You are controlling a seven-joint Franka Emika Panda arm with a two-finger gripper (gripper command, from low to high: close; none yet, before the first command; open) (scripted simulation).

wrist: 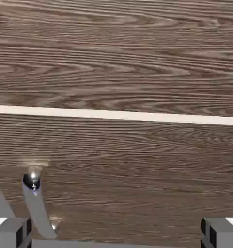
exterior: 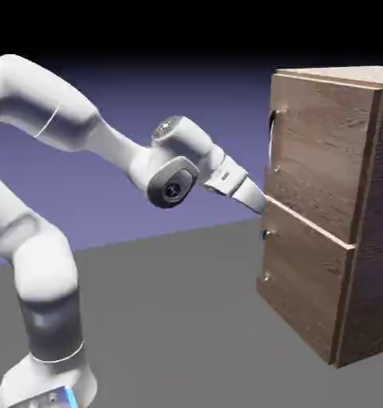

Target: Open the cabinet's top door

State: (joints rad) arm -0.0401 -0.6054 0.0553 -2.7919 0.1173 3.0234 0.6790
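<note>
The brown wood-grain cabinet (exterior: 330, 215) stands at the right of the exterior view. Its top door (exterior: 322, 151) is flush and carries a thin curved metal handle (exterior: 272, 131) at its left edge. My gripper (exterior: 260, 202) reaches the front's left edge at the seam between the two panels, below that handle. In the hand view wood grain fills the frame, crossed by a pale seam (wrist: 116, 115). The gripper (wrist: 116, 235) is open, with nothing between its tips. A metal handle (wrist: 35, 203) shows beside the left fingertip (wrist: 11, 230); I cannot tell which panel it belongs to.
The lower panel (exterior: 306, 287) sits under the top door with its own small handle (exterior: 265, 255) at the left edge. The cabinet rests on a grey floor (exterior: 186, 319). My white arm (exterior: 107, 143) spans from lower left toward the cabinet.
</note>
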